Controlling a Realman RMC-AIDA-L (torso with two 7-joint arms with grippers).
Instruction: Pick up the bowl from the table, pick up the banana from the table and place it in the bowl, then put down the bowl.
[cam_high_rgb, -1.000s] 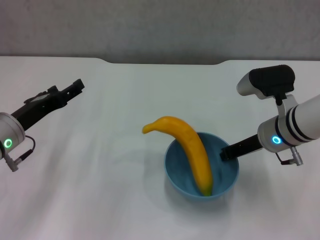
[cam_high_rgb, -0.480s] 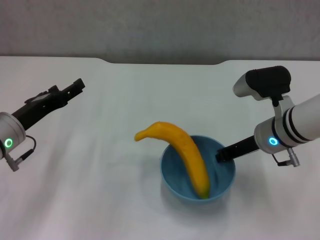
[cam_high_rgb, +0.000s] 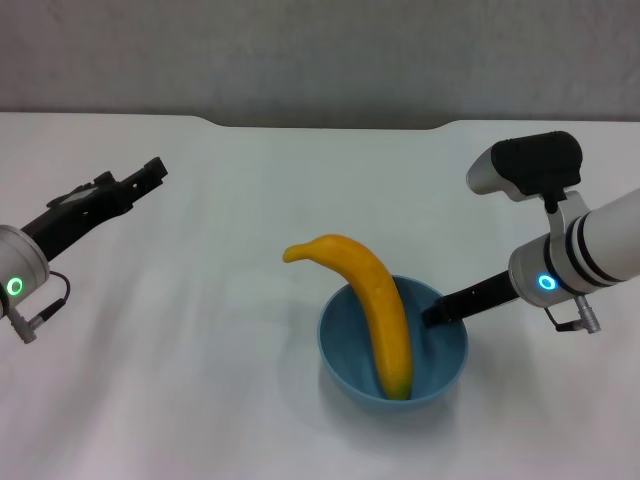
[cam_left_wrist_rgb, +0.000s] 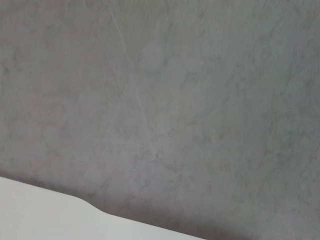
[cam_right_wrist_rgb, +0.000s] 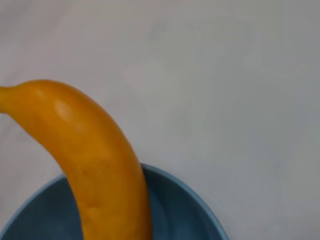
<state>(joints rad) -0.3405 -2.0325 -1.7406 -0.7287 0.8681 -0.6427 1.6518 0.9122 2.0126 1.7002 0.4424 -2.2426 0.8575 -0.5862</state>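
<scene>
The light blue bowl (cam_high_rgb: 441, 352) is at the front middle of the white table (cam_high_rgb: 200, 320). Its right rim sits in my right gripper (cam_high_rgb: 432, 314), which is opening. I cannot tell whether the bowl rests on the table or hangs just above it. The yellow-orange banana (cam_high_rgb: 376, 300) stands in the bowl, its stem end leaning out over the far left rim. The right wrist view shows the banana (cam_right_wrist_rgb: 95, 160) rising from the bowl (cam_right_wrist_rgb: 180, 210) up close. My left gripper (cam_high_rgb: 152, 171) hangs above the table at the far left, away from both.
The table's far edge has a shallow notch (cam_high_rgb: 330, 124) with a grey wall behind it. The left wrist view shows only that wall and a strip of the table edge (cam_left_wrist_rgb: 35, 210).
My right gripper has drawn the bowl a little to the left and toward the front. The banana has shifted inside it and stands more upright. The left arm has not moved.
</scene>
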